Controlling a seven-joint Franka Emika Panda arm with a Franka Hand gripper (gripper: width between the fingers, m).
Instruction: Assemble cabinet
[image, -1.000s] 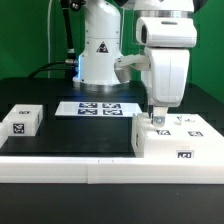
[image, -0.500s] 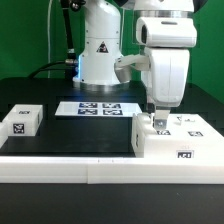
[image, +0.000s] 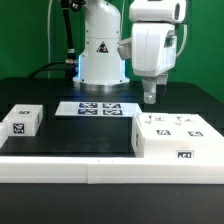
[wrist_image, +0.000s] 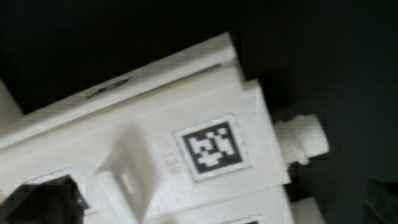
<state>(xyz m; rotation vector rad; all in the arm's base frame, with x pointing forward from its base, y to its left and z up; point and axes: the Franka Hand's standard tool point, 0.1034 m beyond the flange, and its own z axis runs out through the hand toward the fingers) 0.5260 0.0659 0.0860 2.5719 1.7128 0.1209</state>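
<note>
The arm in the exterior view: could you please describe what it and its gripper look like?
The arm is glossy white with rounded shells and a dark side panel near the wrist. Its base column bears a dark triangular sticker. Black cables run behind it. The gripper is small.

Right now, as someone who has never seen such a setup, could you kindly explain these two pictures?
The big white machine is a robot arm. Its gripper hangs just above the cabinet, the large white box on the exterior view's right, and holds nothing. That picture comes from a camera off the arm. The other, from a camera on the wrist, most likely shows that cabinet up close, with one of its tags. Also on the black table are a small white block and the flat marker board.
</note>
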